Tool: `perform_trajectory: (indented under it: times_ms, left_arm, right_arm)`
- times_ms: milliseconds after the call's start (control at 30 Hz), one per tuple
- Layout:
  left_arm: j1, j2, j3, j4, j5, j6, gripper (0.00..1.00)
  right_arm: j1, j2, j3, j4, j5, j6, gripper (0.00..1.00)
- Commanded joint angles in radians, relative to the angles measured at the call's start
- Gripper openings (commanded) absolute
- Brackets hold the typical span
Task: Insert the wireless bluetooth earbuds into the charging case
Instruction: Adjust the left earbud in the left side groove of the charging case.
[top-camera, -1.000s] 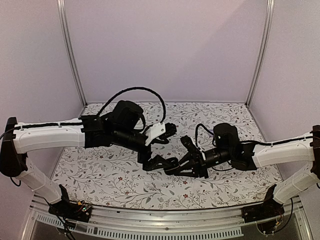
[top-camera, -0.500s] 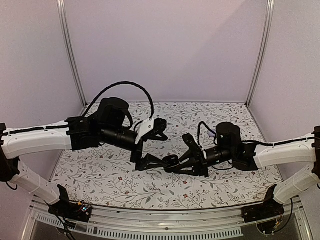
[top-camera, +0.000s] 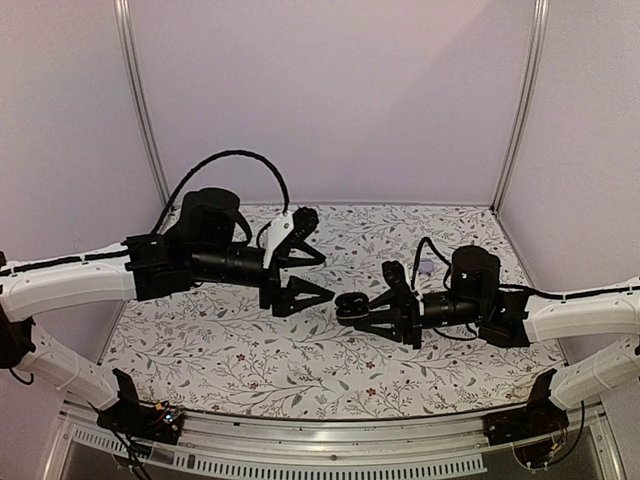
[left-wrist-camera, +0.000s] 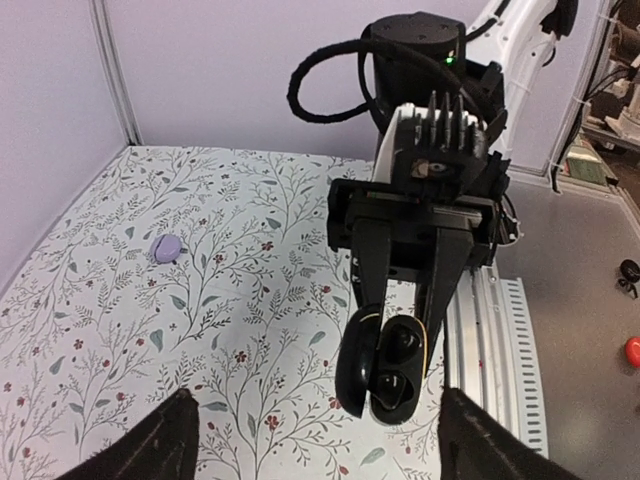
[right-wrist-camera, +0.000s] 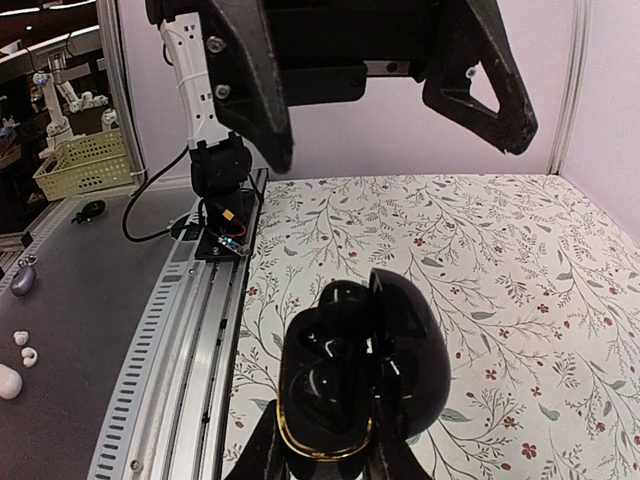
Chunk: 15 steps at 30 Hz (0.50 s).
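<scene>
Charging case (top-camera: 349, 301), lid open, pinched in our right tool (top-camera: 360, 311). Left tool (top-camera: 318, 280), spread and empty, has drawn back; we judge earbuds (left-wrist-camera: 401, 344) seated, lid-closing remains.

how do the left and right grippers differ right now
The left gripper has its jaws spread wide and holds nothing; the right gripper has its jaws shut on the open charging case. The left gripper faces the case without touching it, while the right gripper grips it at the tips. Both are black, two-fingered, and point toward each other.
</scene>
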Motion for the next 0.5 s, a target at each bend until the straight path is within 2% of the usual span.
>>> perform_trajectory:
  times_ms: [0,233,467]
  left_arm:
    - [-0.009,0.02,0.017,0.002,0.062,0.046,0.71]
    - [-0.073,-0.089,-0.097,0.064,0.007,0.209,0.63]
    - [-0.15,-0.068,-0.059,0.001,-0.086,0.332,0.44]
  right_arm:
    - [-0.002,0.006,0.016,0.024,-0.004,0.015,0.0]
    - [-0.003,0.022,0.024,0.012,-0.007,0.057,0.0]
    - [-0.004,0.037,0.031,0.01,-0.034,0.069,0.0]
